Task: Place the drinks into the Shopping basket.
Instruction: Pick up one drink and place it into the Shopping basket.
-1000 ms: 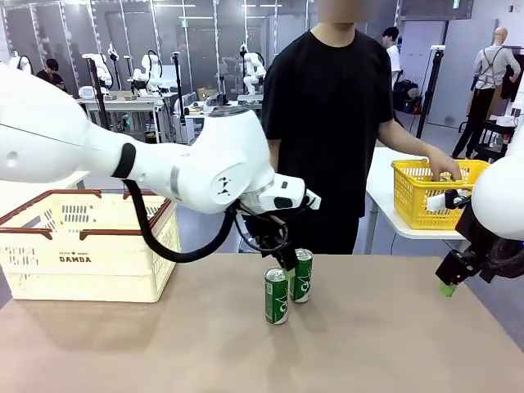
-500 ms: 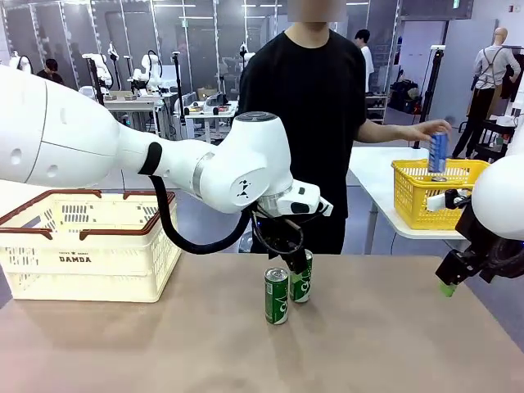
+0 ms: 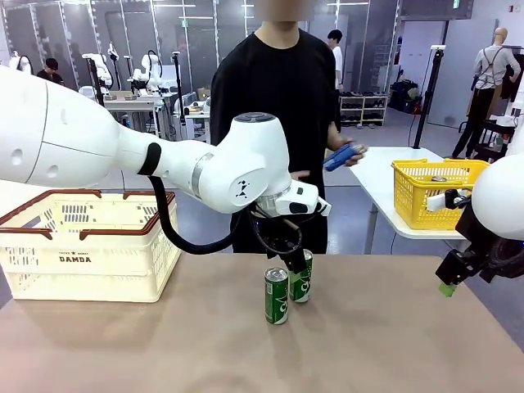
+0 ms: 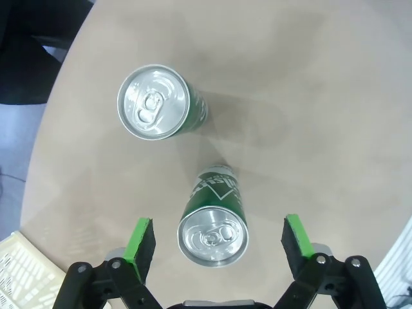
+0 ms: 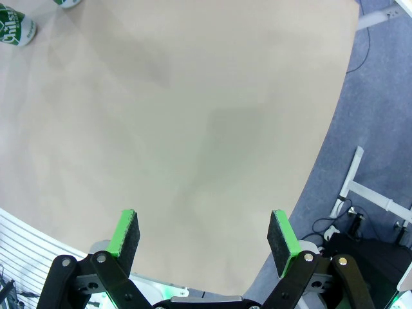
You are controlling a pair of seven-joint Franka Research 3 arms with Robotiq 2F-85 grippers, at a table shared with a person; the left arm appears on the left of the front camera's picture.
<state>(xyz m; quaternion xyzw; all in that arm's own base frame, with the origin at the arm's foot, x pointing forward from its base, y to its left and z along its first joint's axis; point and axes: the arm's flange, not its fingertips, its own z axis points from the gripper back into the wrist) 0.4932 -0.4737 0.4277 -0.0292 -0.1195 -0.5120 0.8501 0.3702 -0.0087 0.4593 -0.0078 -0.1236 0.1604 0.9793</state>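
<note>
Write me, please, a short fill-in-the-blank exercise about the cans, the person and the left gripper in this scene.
1. The two slim green metal cans stand ___ on the tan table.
2. The slim metal can in the person's hand is coloured ___.
3. The left gripper hovers above one green can with its jaws ___.
Missing words: upright; blue; open.

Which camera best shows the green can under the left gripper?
Left wrist view: the green can stands upright between the open left gripper pads, untouched. Front view shows its side, not hidden by that gripper.
</note>
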